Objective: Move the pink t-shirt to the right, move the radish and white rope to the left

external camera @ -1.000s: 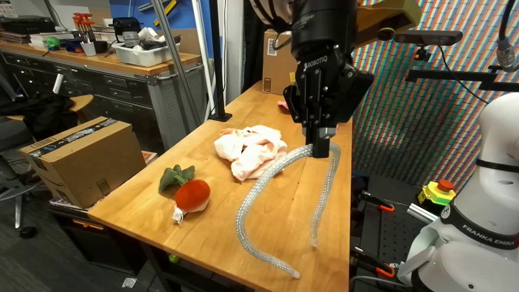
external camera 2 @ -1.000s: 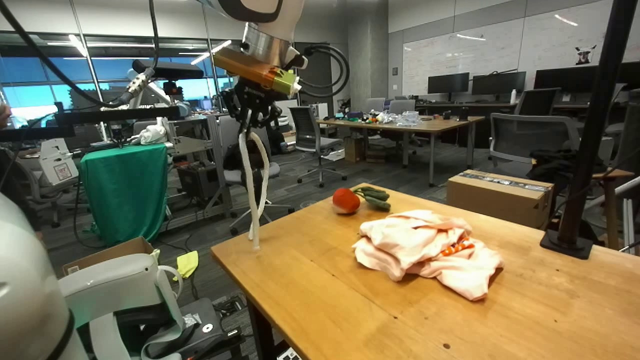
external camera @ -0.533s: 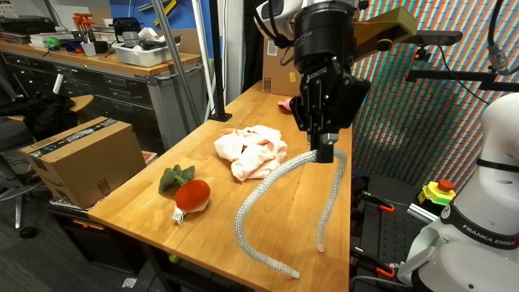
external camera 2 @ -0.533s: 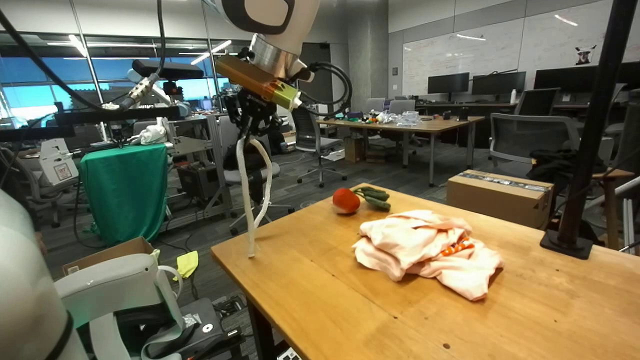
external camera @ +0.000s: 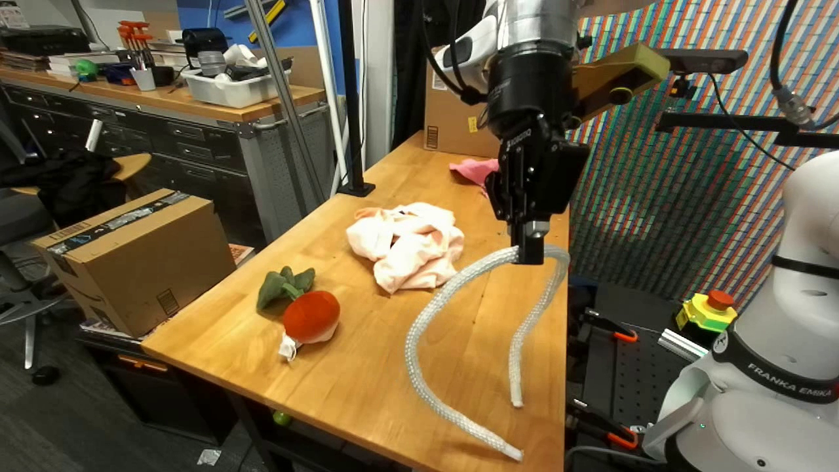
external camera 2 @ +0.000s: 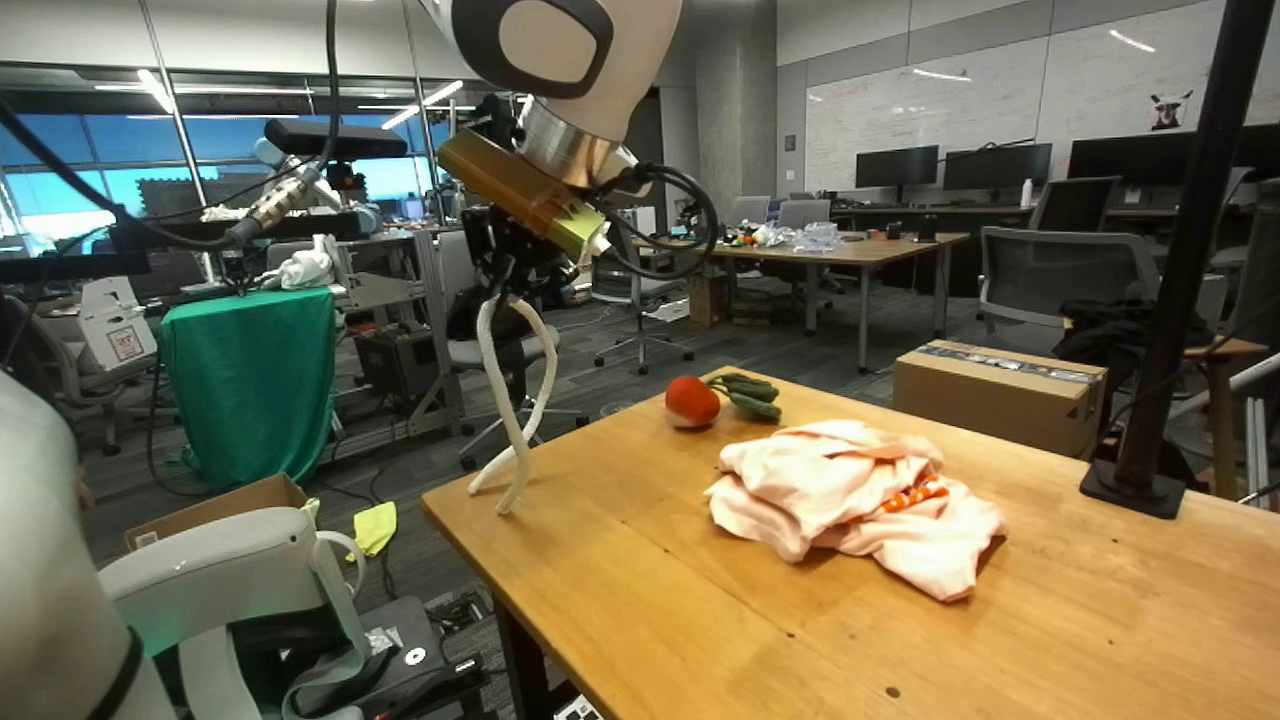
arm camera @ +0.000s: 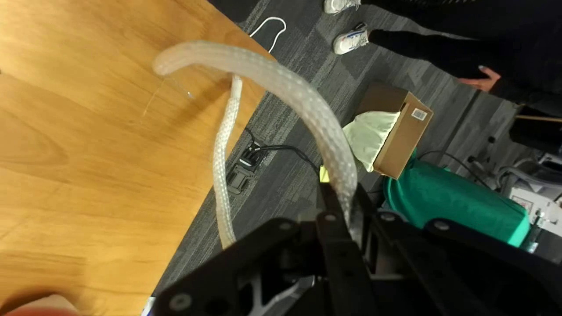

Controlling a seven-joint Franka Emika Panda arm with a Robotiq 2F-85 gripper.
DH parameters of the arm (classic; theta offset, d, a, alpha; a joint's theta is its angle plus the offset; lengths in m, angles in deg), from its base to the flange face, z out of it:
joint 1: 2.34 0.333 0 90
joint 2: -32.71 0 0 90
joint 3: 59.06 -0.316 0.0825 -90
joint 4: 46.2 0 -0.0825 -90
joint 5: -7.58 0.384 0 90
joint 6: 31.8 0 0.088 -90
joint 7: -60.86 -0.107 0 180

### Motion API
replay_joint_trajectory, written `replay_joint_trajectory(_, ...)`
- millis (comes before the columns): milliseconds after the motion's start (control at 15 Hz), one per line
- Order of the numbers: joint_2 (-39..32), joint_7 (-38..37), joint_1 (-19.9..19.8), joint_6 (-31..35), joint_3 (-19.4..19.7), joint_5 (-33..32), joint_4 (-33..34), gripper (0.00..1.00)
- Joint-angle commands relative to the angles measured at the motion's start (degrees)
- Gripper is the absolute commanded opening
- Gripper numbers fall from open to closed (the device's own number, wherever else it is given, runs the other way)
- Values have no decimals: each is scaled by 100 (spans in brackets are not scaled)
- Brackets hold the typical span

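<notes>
Gripper [external camera: 529,252]: pinches white rope [external camera: 412,354] near its middle, probably so both ends reach table [external camera 2: 620,560] corner.
Radish [external camera: 309,316]: near the same end edge, likely delivered.

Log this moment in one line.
gripper: shut on white rope; rope ends: below gripper, table contact unclear; radish: on table, apart from rope; pink t-shirt: on table, partly hidden in an exterior view

In an exterior view I read "FRANKA EMIKA" in white on the dark band [external camera: 780,379] around my pale arm [external camera: 803,314], and "ROBOTIQ" on the black housing [external camera: 528,141] above my fingers [external camera: 531,252].
</notes>
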Motion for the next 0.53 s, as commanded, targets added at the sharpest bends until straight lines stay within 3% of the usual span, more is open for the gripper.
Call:
replay_joint_trajectory(0,315,-12,-186,-11,93,168,-351,8)
replay_joint_trajectory(467,451,-303,-528,328,192,140,-787,8)
